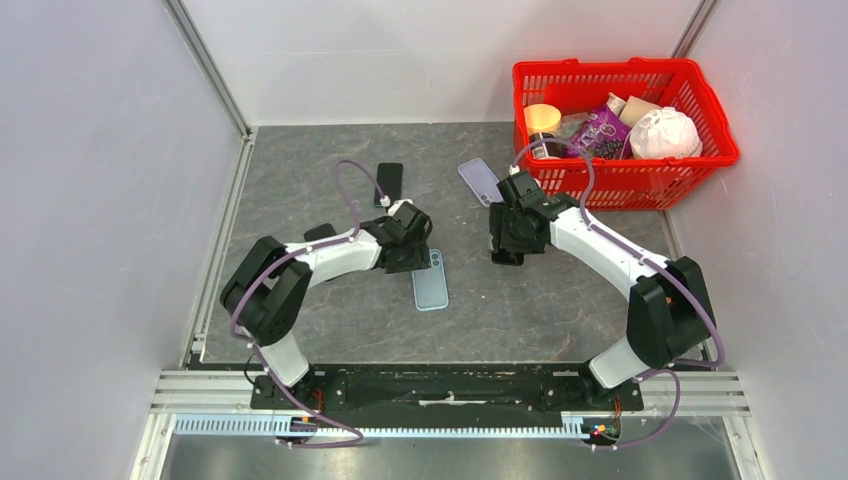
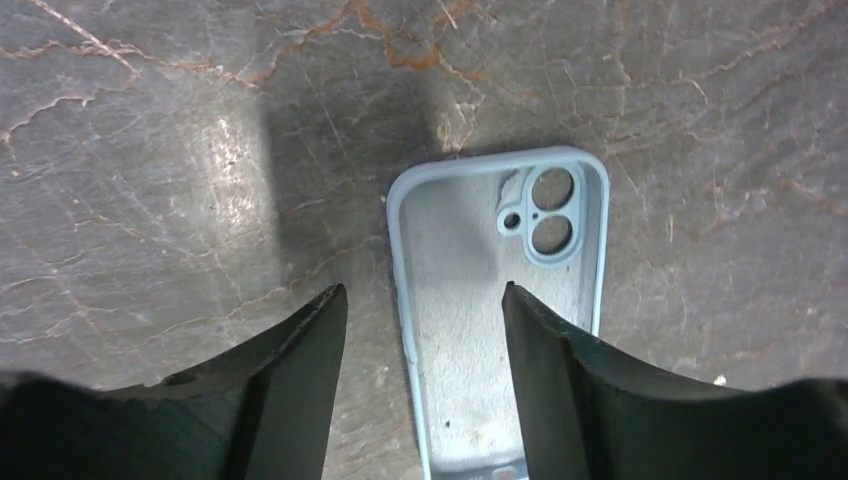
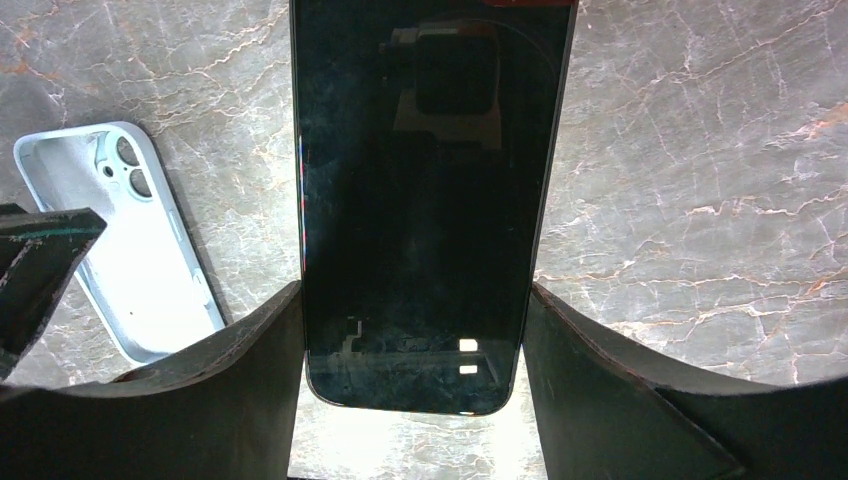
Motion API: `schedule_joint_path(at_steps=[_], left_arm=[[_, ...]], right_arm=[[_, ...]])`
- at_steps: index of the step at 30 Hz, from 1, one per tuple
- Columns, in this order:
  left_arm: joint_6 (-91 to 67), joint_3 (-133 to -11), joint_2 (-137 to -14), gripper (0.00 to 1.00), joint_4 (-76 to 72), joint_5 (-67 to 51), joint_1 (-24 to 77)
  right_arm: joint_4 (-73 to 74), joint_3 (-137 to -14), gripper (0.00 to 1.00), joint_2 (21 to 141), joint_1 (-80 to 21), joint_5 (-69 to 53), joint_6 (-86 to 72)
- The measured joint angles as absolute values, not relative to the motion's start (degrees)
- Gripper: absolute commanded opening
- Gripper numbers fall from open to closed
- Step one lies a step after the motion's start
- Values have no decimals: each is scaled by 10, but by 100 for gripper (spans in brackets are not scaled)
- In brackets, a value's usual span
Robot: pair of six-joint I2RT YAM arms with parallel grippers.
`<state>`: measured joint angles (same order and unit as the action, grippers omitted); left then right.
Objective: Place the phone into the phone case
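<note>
And the right tool was clamped on the phone by its edges, ready to carry; the left tool hung apart over the case, cavity-up on the surface, having just let go of it

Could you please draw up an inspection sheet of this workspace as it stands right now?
Surface: grey veined table, no spills seen.
Job's things: the light blue phone case lies open side up on the table. The black phone is not yet in it.
Clutter: a black phone-like slab and a lavender slab lie flat farther back. A red basket holds assorted goods at the far right.
Grippers: left gripper open over the phone case; right gripper shut on the phone's long edges.
Cables: purple cables loop along both arms.
Surroundings: plain white walls; nothing else seen.
</note>
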<state>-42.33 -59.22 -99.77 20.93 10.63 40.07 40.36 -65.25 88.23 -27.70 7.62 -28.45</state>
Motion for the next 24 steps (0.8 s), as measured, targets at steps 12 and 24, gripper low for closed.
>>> schedule_joint_path(at_steps=[12,24], left_arm=[[-474,-451,-776,61,178,102,356],[-531,-335,-687,60,167,106,351]], right_arm=[[406,-653,22,870,-383,104,-329],[406,-699,21,958,-499,150,-381]])
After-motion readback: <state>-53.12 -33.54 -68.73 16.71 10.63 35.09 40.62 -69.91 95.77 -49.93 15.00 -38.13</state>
